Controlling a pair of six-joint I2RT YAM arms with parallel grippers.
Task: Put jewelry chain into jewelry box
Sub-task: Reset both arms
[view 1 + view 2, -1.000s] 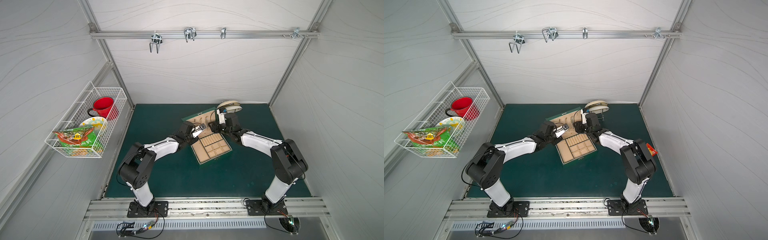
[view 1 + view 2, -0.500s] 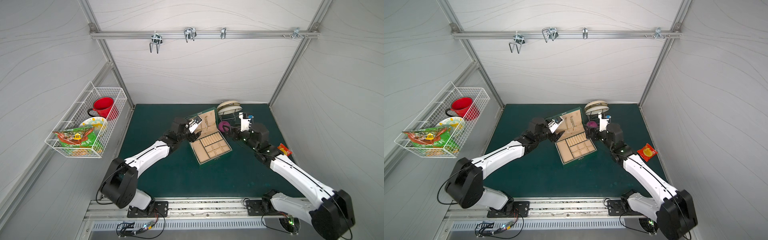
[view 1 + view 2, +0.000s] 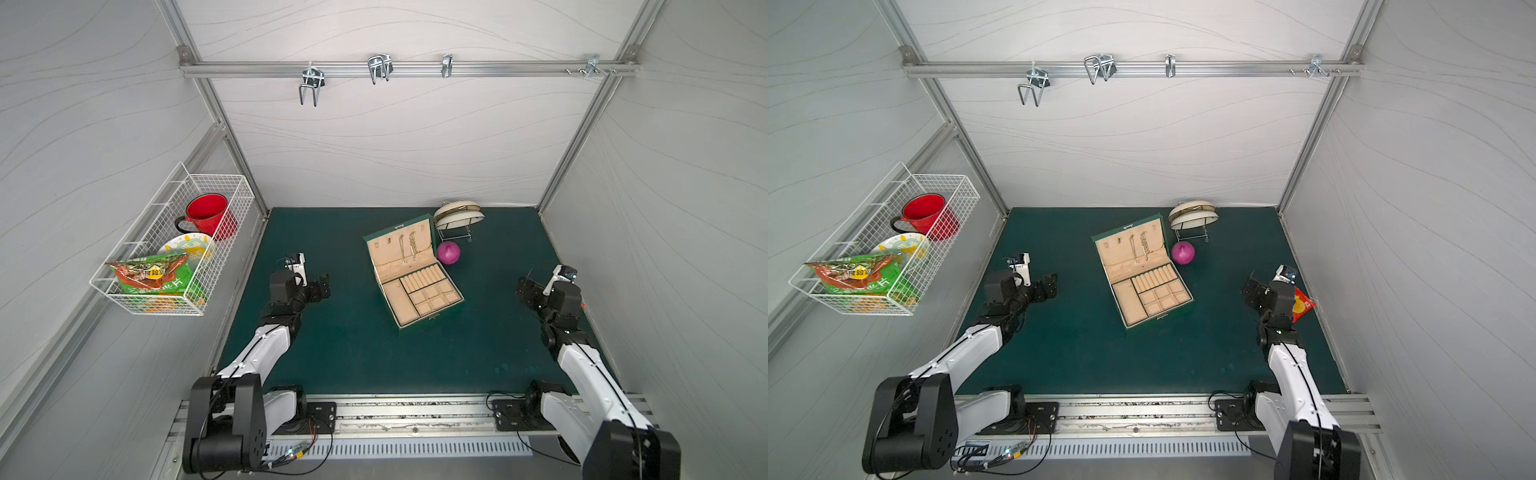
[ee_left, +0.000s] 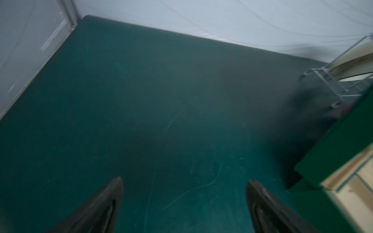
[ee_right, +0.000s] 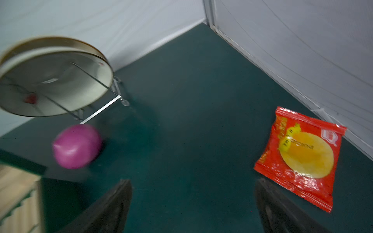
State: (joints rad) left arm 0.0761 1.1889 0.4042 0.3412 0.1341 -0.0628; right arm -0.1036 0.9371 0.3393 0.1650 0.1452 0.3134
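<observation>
The jewelry box (image 3: pixel 397 300) is a dark green rectangular case, open, with its lid tilted back. It sits flat on the table (image 3: pixel 353 353), toward the back and around the middle, turned at an angle to the table's edges. Its beige lining shows a long compartment, a row of ring rolls and small square compartments, with a metal clasp on the front wall. The jewelry chain (image 3: pixel 412 246), pale metal with chunky links, hangs down the lid's lining in both top views (image 3: pixel 1145 245), inside the box.
</observation>
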